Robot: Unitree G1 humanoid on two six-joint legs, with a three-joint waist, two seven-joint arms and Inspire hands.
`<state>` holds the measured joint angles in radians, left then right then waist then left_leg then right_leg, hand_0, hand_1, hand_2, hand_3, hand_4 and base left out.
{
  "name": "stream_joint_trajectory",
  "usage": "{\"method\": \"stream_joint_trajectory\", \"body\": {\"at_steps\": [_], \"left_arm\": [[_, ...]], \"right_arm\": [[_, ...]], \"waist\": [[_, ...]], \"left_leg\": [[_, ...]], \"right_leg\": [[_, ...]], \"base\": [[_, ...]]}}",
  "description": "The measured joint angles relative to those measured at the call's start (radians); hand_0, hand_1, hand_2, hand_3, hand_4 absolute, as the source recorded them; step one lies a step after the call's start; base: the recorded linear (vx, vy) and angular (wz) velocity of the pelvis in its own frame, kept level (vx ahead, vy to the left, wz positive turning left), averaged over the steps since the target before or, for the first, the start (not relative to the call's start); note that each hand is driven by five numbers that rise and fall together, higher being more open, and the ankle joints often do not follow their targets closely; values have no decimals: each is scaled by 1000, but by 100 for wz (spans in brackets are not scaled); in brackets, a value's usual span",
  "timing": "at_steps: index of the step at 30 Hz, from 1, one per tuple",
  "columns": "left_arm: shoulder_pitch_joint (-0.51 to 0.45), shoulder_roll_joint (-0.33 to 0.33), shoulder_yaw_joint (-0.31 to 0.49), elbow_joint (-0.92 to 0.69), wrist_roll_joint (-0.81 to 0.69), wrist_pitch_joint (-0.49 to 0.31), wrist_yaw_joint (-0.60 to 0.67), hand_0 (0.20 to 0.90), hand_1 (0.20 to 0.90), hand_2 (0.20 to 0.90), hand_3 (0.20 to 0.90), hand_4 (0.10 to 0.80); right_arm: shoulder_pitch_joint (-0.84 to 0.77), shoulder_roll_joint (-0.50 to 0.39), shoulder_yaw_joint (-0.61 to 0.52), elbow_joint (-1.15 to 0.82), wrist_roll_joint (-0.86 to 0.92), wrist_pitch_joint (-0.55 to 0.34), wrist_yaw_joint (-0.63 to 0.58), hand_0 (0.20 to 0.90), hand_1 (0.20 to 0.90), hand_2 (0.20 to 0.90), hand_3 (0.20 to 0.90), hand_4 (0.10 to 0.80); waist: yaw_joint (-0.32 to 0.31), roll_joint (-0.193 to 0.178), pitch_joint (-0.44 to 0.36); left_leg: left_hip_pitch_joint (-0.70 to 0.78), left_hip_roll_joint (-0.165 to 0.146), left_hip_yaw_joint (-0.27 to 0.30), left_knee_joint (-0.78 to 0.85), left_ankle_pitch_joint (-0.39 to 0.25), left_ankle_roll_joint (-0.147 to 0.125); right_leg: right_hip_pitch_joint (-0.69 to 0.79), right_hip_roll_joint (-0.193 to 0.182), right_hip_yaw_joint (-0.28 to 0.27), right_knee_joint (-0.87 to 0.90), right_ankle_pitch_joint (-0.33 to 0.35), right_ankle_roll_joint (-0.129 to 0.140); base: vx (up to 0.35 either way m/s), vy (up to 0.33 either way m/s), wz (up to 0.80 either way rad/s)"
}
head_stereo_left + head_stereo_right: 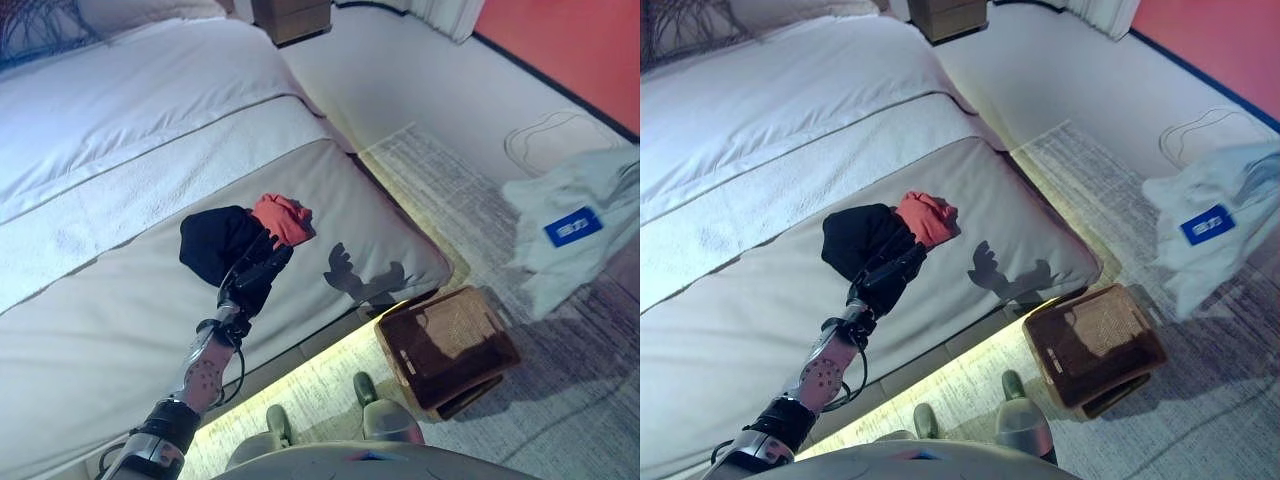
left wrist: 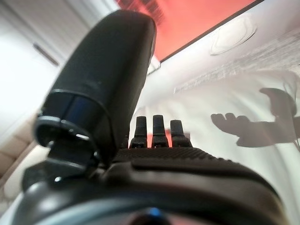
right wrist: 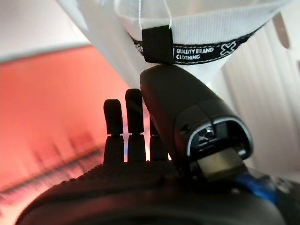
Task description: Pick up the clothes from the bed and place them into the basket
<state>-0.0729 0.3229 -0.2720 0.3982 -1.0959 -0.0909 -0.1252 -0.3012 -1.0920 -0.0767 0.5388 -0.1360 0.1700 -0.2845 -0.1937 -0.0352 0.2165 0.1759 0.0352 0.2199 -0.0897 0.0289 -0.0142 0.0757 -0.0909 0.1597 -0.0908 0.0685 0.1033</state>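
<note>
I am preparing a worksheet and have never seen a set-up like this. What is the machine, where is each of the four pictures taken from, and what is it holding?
It is a humanoid robot with two arms ending in dark hands. Two pictures come from cameras in its head, looking down. The other two come from a camera on each wrist, looking along that hand.

The bed carries a black garment and a red-orange garment. The left hand reaches over the black one, fingers straight, holding nothing.

The right hand holds a white garment up in the air: the thumb presses its collar against the fingers. A brown basket stands on the floor beside the bed.
</note>
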Motion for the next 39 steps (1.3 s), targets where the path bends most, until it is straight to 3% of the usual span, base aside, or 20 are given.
{"method": "stream_joint_trajectory", "body": {"at_steps": [6, 13, 20, 32, 33, 34, 39], "left_arm": [[3, -5, 2, 1, 26, 1, 5, 900, 900, 900, 900, 800], [24, -5, 3, 3, 38, 6, 13, 900, 900, 900, 900, 800], [26, -13, 3, 21, 40, -1, 10, 900, 900, 900, 900, 800], [26, -37, 3, 21, 75, -1, -2, 900, 900, 900, 900, 800], [26, -37, 3, 21, 75, -1, -8, 900, 900, 900, 900, 800], [26, -37, 3, 21, 75, -1, -15, 900, 900, 900, 900, 800], [27, -40, 3, 21, 75, -1, -37, 900, 900, 900, 900, 800]], "right_arm": [[132, 175, 6, 14, 21, 6, 9, 300, 300, 300, 200, 100], [188, 282, 14, 22, 38, 9, 11, 300, 300, 300, 200, 100], [190, 349, 56, 59, 37, -1, 17, 300, 300, 300, 200, 100], [168, 351, 135, 132, 36, -17, 33, 300, 300, 300, 200, 100], [168, 351, 135, 133, 36, -17, 34, 453, 453, 453, 378, 278], [167, 351, 135, 136, 36, -17, 34, 900, 900, 900, 900, 800], [146, 351, 136, 192, 36, -13, 33, 900, 900, 900, 900, 800]], "waist": [[-28, 5, -6], [-52, 16, -11], [-54, 26, -14], [-43, 86, -10], [-40, 94, -10], [-38, 99, -10], [-24, 106, -10]], "left_leg": [[1, 2, 29, -4, -3, -2], [-3, 0, 60, -4, -2, -2], [6, 2, 80, -4, -2, -3], [-4, 11, 95, -5, -2, -3], [-4, 13, 95, -5, -2, -3], [-4, 15, 94, -5, -2, -3], [-4, 19, 87, -5, -1, -5]], "right_leg": [[-16, 2, 26, 0, 3, 3], [-36, 1, 52, 0, 13, 13], [-35, 4, 66, 0, 21, 14], [-52, 15, 76, -1, 21, 14], [-52, 17, 75, -1, 21, 14], [-52, 18, 75, -1, 22, 13], [-50, 18, 70, -1, 22, 12]], "base": [[-9, -64, -16], [-7, -19, -12], [-1, -41, -7], [-7, -11, -3], [0, 0, 0], [0, 0, 0], [2, -4, 2]]}}
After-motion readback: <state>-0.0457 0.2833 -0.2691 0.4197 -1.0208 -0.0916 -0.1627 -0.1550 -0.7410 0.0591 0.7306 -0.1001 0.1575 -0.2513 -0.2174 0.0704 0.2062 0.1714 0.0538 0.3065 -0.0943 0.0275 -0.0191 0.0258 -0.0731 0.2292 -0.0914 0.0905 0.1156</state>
